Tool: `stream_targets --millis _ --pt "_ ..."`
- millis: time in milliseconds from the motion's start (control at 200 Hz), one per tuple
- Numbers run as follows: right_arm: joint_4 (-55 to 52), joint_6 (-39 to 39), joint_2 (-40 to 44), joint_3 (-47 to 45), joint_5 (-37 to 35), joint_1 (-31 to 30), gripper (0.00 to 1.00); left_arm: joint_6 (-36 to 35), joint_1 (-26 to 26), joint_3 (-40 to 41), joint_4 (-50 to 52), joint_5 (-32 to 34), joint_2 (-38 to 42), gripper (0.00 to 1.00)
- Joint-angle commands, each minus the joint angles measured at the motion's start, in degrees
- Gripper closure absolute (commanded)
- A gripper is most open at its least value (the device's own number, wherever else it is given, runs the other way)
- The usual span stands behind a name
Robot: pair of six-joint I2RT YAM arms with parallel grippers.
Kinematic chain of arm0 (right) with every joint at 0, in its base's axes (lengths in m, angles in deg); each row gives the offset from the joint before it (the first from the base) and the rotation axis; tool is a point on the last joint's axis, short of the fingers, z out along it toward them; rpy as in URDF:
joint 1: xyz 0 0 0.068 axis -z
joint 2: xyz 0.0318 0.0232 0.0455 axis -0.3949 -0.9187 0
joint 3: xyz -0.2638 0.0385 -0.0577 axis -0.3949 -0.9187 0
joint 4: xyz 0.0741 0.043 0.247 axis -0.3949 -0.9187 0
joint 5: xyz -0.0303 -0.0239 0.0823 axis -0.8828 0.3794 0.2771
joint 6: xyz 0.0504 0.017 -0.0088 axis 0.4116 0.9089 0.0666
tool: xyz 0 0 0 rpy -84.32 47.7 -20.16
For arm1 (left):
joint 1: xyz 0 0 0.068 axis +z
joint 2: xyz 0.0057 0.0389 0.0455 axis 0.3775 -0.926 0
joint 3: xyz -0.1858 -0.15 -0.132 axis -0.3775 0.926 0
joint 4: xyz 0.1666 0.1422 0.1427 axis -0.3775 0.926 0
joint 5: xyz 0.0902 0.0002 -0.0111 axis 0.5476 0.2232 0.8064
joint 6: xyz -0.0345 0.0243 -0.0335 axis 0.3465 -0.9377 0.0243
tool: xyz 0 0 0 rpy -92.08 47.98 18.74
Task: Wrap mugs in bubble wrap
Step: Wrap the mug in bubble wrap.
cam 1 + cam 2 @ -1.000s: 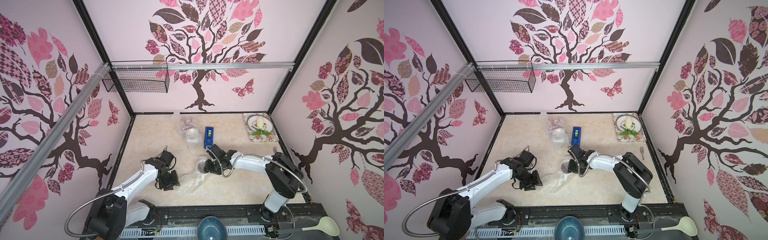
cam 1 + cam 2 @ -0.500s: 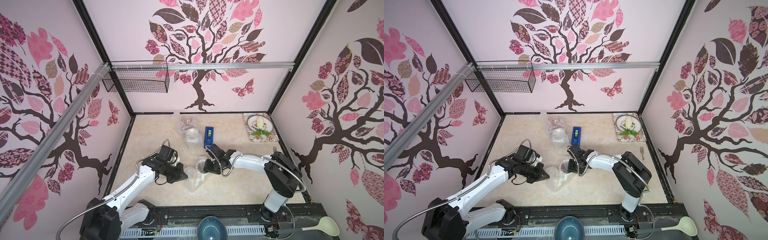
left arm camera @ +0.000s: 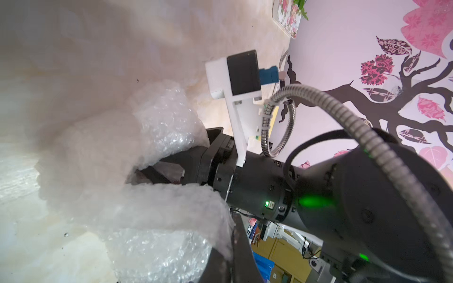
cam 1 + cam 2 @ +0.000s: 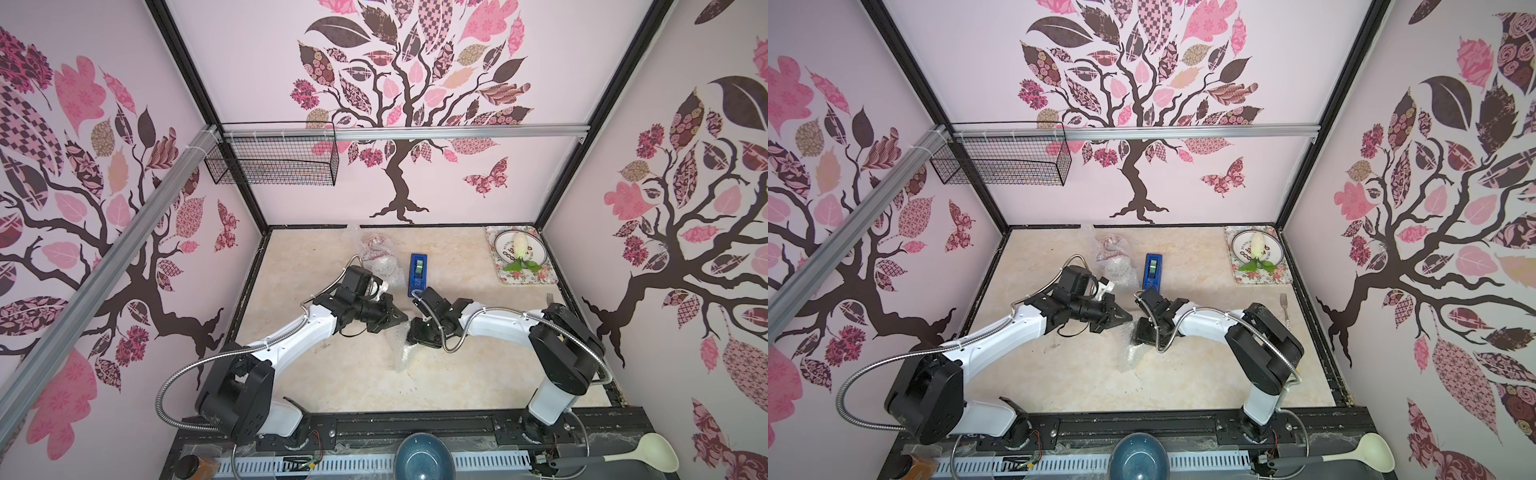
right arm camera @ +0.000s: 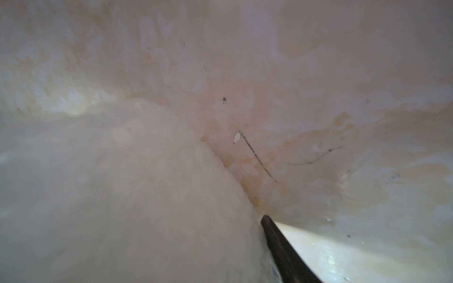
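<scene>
Clear bubble wrap (image 4: 400,354) lies crumpled mid-bench (image 4: 332,374), between the two arms, one end trailing toward the front edge. The left gripper (image 4: 401,319) comes in level from the left and is pressed together. The left wrist view shows a fold of wrap (image 3: 159,250) running right up to its finger, so it looks pinched on the wrap edge. The right gripper (image 4: 417,332) points down into the top of the wrap, same in both top views (image 4: 1142,332). In the left wrist view its fingers (image 3: 171,156) stand apart where they go into the wrap opening. The tips are buried and something dark sits inside, so cannot tell if they clasp anything. The right wrist view is mostly blurred wrap close to the lens, with one dark finger (image 5: 282,245) and some bare bench. No bare mug in sight. Two wrapped bundles (image 4: 380,257) sit at the back of the bench touching each other, the farther one reddish through the plastic and the nearer one pale. Blue tape dispenser (image 4: 419,270) is just beside them, on the right in a top view. Floral tray (image 4: 515,277) with a plate is in the back right corner, with a fork (image 4: 548,297) near it. Blue bowl (image 4: 424,457) and pale ladle (image 4: 652,455) rest on the front rail.
</scene>
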Motion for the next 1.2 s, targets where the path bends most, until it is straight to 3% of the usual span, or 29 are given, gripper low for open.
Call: stream_targets --millis 0,420,725,900,1100,1195 --pt "-3.10 0.90 2.52 -0.04 -2.59 -0.09 0.43 -0.04 -0.03 -2.33 -4.15 2.97 -1.72 1.00" --pt "-9.65 2.27 11.67 0.67 -7.30 0.38 0.25 -0.44 -0.07 -1.45 -7.24 2.75 -6.02 1.00" --pt "-8.60 0.22 20.66 -0.02 -7.91 1.22 0.24 -0.68 -0.44 -1.87 -7.72 0.87 -8.08 1.00" --pt "4.38 -3.26 25.23 -4.75 -0.31 1.26 0.33 -0.90 -0.55 -2.49 -7.68 0.40 -8.35 1.00" --pt "14.50 -2.90 23.41 -10.55 6.24 1.21 0.53 -0.72 -0.50 -3.12 -7.58 -0.28 -8.90 1.00" --pt "16.60 -3.50 22.64 -11.32 7.06 1.26 0.54 -0.77 -0.52 -3.39 -7.56 -0.89 -9.14 1.00"
